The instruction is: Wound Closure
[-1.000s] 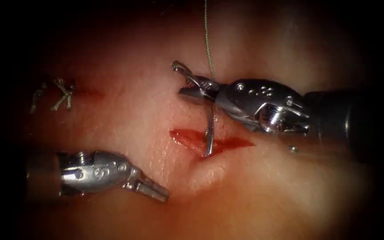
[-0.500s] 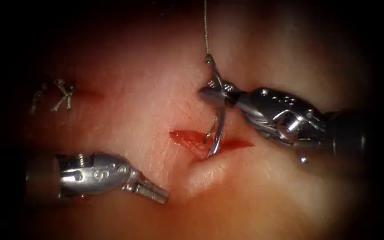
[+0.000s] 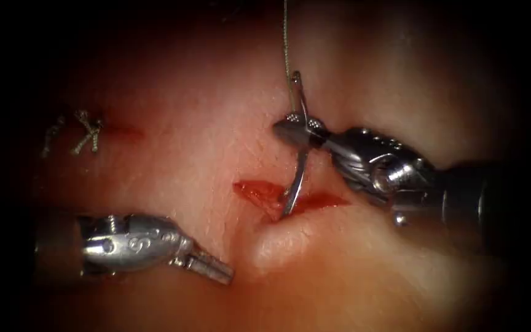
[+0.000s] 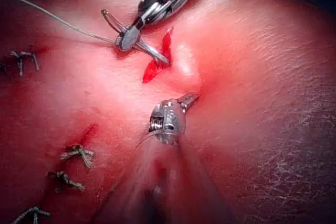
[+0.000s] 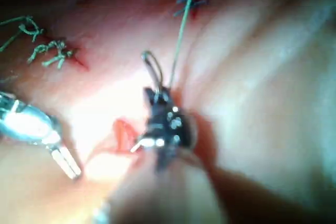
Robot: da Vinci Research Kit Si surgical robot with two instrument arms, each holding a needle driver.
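The right tool is clenched on the curved needle near its swaged end, where the thread attaches and runs away from the cut. The needle's long axis stands nearly upright in the endoscope view; its tip lies in the open cut of the tissue, directly below the jaws. The left tool holds nothing, jaws closed, well apart to the left of the cut; the right tool is nearer. Knotted stitches lie far left. The left tool's body bears marks resembling "S"; no other writing is legible.
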